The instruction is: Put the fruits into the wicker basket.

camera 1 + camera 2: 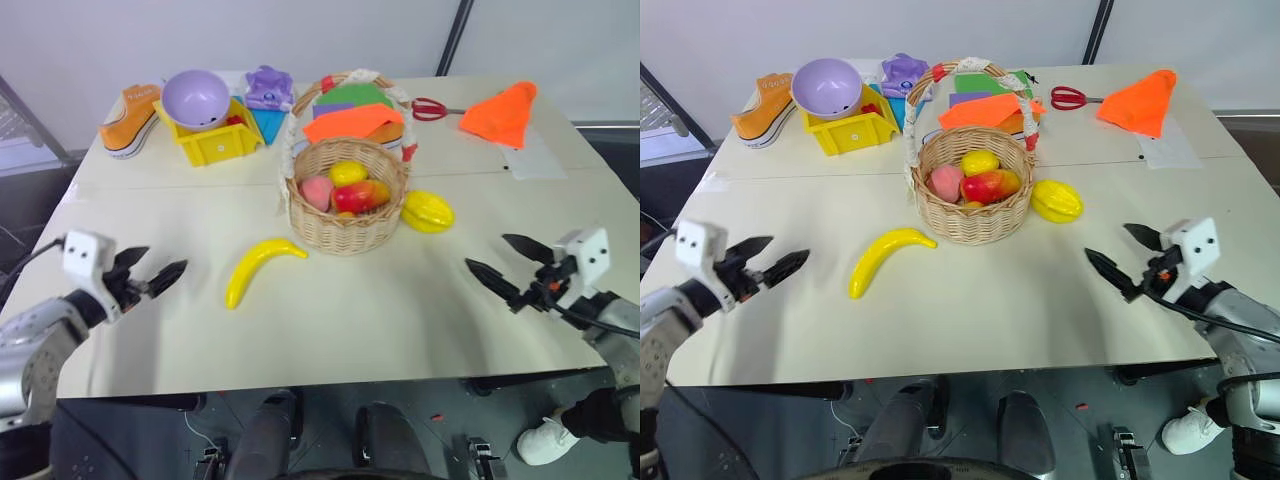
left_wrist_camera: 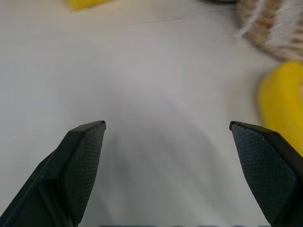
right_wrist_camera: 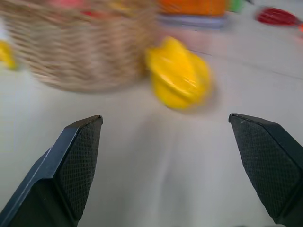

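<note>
The wicker basket [image 1: 345, 205] stands mid-table with a yellow, a pink and a red-orange fruit [image 1: 362, 194] inside. A curved yellow banana [image 1: 256, 267] lies on the table just left of and in front of it. The ridged yellow fruit [image 1: 427, 211] rests on the table against the basket's right side, also seen ahead of the right fingers [image 3: 179, 75]. My left gripper [image 1: 150, 270] hovers open at the table's left front, well left of the banana. Over the right front my right gripper [image 1: 508, 264] is open, nothing between its fingers.
Along the back stand an orange sneaker [image 1: 130, 120], a yellow bin [image 1: 212, 143] holding a lavender bowl [image 1: 196, 98], a purple toy [image 1: 268, 88], coloured sheets [image 1: 352, 118], red scissors [image 1: 432, 108] and an orange cloth cone [image 1: 503, 113]. The table's front edge is near both grippers.
</note>
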